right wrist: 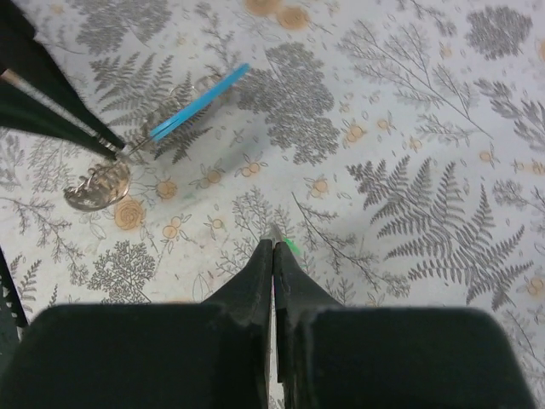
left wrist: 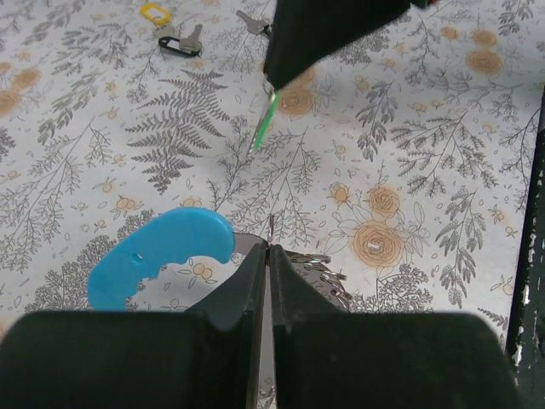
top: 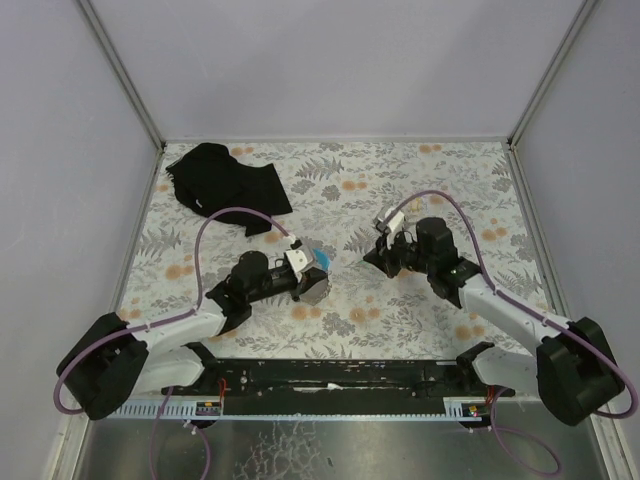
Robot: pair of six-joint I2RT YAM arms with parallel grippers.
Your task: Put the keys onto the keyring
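Observation:
The keyring [left wrist: 162,256] is a light-blue curved band with a thin grey metal ring [left wrist: 271,227] at its end. My left gripper [left wrist: 270,249] is shut on that metal ring, holding the band well above the table [top: 420,180]. The band shows edge-on [right wrist: 200,100] in the right wrist view. My right gripper [right wrist: 272,245] is shut on a small key with a green tag [right wrist: 290,246]. In the left wrist view the key [left wrist: 266,119] hangs from the right gripper [left wrist: 274,81], apart from the keyring. In the top view the left gripper [top: 312,272] and the right gripper [top: 380,250] face each other mid-table.
More keys lie on the table beyond the right gripper: one with a yellow tag [left wrist: 155,12], some on a black loop [left wrist: 179,43]. A coil of metal rings [left wrist: 322,260] hangs by the left fingers. A black cloth [top: 225,185] lies at the back left.

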